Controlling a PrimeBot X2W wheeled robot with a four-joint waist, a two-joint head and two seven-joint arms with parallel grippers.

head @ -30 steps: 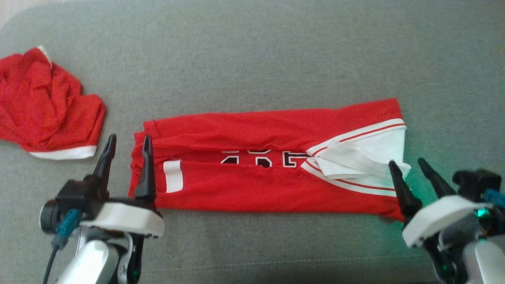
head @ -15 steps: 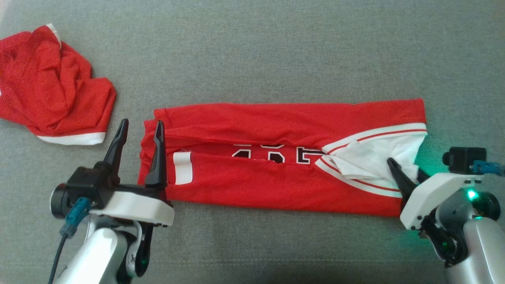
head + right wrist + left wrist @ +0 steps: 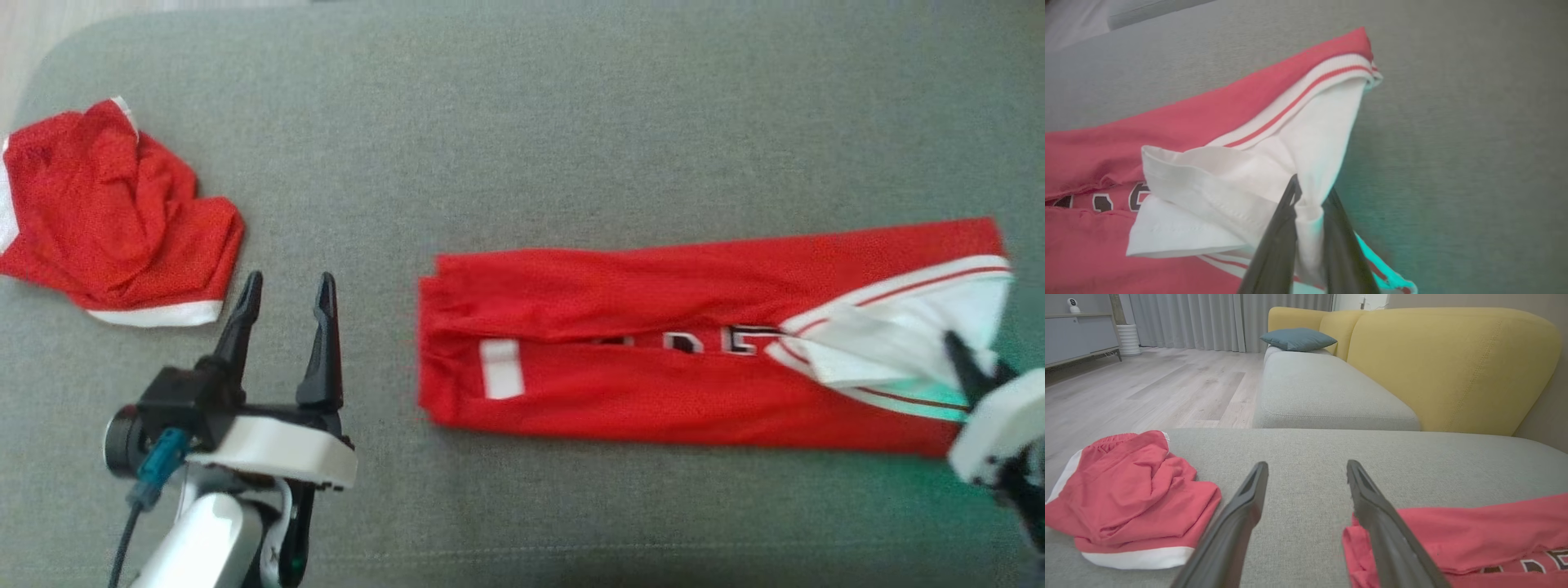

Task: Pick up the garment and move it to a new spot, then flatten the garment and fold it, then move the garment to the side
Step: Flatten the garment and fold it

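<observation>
Entry: one red jersey (image 3: 653, 359), numbered and trimmed in white, folded lengthwise into a long band and laid flat on the grey sofa seat (image 3: 522, 122). A fold of white fabric at the jersey's right end is pinched by the right gripper (image 3: 971, 367), whose fingers are pressed together on it. The left gripper (image 3: 290, 282) is held spread and empty, near the jersey's left end but apart from it. Crumpled red shorts (image 3: 114, 220) are placed well left of the jersey.
</observation>
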